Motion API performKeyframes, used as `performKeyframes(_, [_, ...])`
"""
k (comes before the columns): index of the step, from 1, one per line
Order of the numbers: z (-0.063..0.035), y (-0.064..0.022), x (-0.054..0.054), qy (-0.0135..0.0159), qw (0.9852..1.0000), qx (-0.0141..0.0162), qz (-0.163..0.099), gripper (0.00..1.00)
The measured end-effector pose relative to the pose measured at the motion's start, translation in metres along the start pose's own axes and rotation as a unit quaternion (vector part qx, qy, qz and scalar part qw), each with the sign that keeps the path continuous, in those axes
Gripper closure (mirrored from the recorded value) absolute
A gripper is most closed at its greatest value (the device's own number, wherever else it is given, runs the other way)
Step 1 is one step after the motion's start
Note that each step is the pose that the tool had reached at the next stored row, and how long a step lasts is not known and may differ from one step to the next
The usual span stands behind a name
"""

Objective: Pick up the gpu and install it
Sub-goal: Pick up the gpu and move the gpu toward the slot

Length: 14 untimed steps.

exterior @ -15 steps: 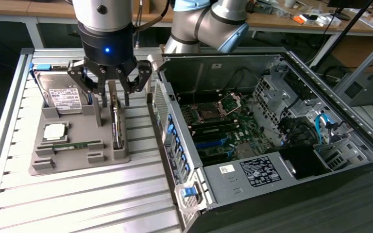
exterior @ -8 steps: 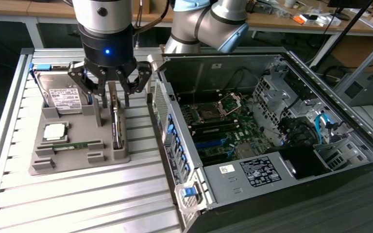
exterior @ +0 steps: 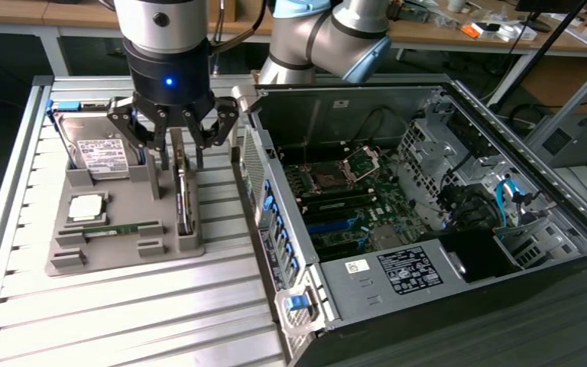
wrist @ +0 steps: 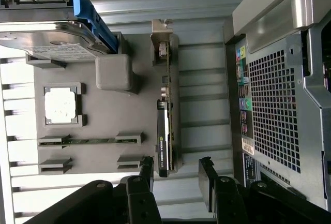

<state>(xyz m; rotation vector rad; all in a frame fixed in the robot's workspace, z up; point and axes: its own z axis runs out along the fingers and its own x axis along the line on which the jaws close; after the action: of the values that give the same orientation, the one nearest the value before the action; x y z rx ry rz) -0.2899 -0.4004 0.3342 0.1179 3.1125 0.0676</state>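
Observation:
The gpu [exterior: 183,195] is a thin dark card with a silvery bracket at one end. It stands on edge in a slot of the grey holder tray [exterior: 120,248]. My gripper [exterior: 176,153] hangs straight above the card's nearer part, open, with one finger on each side of it. In the wrist view the gpu [wrist: 165,125] runs lengthwise toward the gap of my gripper [wrist: 176,169]. Both black fingertips [wrist: 147,164] stand apart from the card and grip nothing.
The tray also carries a silver hard drive [exterior: 100,149] with a blue rail, a square processor [exterior: 86,205] and a green memory stick [exterior: 120,228]. An open computer case [exterior: 396,199] lies at the exterior view's right, its motherboard [exterior: 345,199] exposed and its perforated rear panel [wrist: 279,94] close to the tray.

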Motion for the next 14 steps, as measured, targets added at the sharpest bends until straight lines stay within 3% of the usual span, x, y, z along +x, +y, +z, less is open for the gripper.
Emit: performKeyframes(14, [0.0027,0.0014,0.0002,0.0000,1.0000,-0.0001,0.000,0.52])
